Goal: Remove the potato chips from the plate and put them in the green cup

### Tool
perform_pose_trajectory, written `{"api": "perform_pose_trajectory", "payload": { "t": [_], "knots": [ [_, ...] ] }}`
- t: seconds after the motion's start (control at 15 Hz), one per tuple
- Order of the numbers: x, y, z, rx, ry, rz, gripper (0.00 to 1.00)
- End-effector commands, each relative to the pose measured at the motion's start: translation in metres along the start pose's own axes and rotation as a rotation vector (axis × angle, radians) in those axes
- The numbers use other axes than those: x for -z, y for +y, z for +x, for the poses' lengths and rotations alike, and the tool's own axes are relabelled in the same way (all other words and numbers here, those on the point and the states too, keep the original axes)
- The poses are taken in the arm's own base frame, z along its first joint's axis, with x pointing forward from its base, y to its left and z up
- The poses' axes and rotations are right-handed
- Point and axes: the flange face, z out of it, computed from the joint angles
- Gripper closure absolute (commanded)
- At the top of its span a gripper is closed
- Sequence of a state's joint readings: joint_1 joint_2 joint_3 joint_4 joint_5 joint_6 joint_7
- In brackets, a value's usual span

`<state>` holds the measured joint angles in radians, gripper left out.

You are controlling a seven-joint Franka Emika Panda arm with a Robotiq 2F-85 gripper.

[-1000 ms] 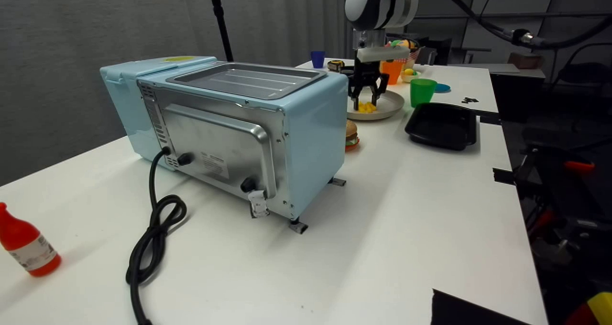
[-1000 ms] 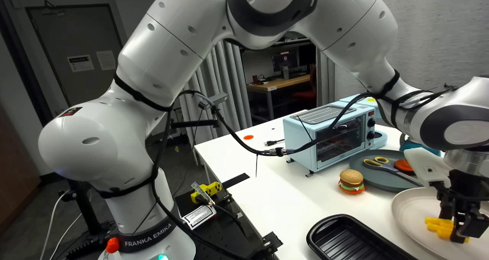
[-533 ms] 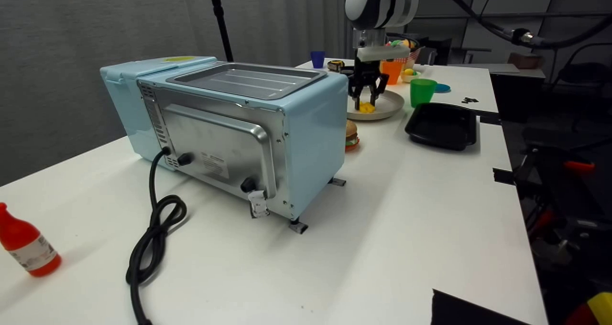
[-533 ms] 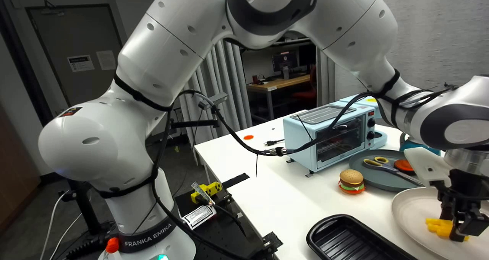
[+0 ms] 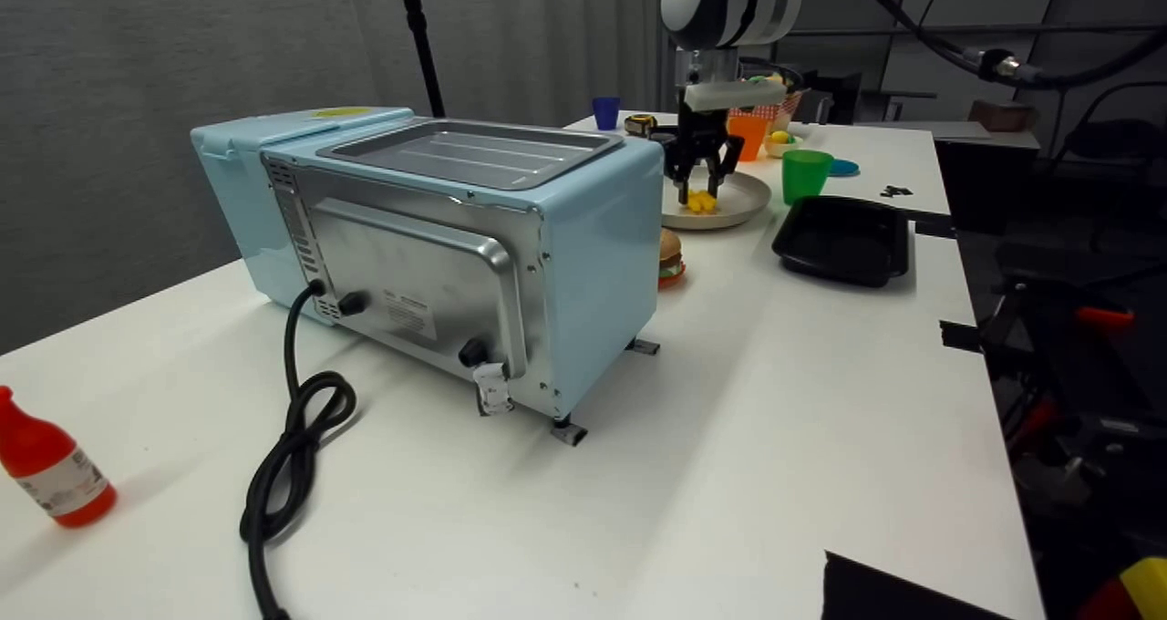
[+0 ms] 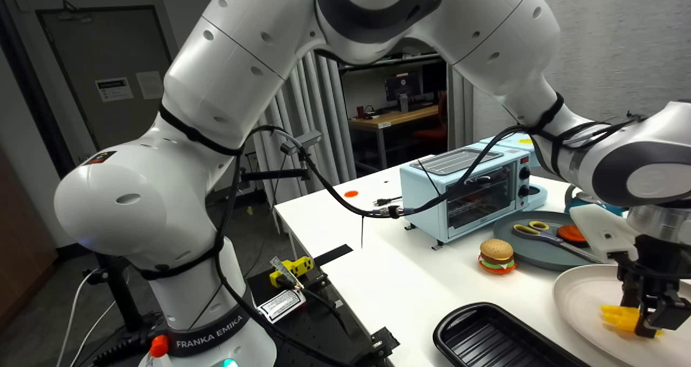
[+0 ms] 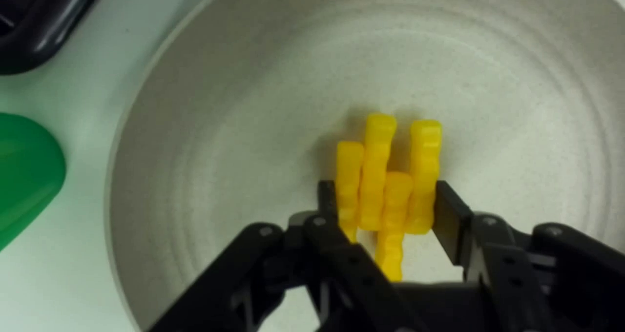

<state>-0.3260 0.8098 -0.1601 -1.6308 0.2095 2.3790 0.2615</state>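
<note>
Several yellow stick-shaped potato chips (image 7: 373, 185) lie side by side, pinched between the black fingers of my gripper (image 7: 384, 198) in the wrist view. Both finger pads press on the outer sticks. Below them spreads the cream plate (image 7: 161, 176); the sticks cast shadows on it, and how far they are above its surface is hard to tell. In both exterior views the gripper (image 5: 698, 190) points down over the plate (image 6: 583, 289) with the chips (image 6: 618, 317) at its fingertips. The green cup (image 5: 806, 178) stands upright beside the plate, partly in the wrist view at the left edge.
A black tray (image 5: 843, 242) sits near the plate and the cup. A toy burger (image 6: 496, 257) and a grey plate (image 6: 507, 237) with scissors lie between the plate and the blue toaster oven (image 5: 593, 264). Behind the gripper stands an orange cup (image 5: 748, 137).
The gripper has closed in on the chips, drawing them into a tighter bunch. Then the arm has risen slightly, and the chips appear a little higher with it.
</note>
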Motion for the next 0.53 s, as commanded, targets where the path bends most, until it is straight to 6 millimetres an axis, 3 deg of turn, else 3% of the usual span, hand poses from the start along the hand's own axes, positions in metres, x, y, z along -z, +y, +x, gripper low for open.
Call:
{"api": "perform_pose_trajectory", "payload": {
  "t": [0.0, 0.47],
  "knots": [
    [0.024, 0.008, -0.006, 0.022, 0.026, 0.033, 0.75],
    [0.061, 0.02, -0.011, 0.043, 0.054, 0.045, 0.75]
  ]
}}
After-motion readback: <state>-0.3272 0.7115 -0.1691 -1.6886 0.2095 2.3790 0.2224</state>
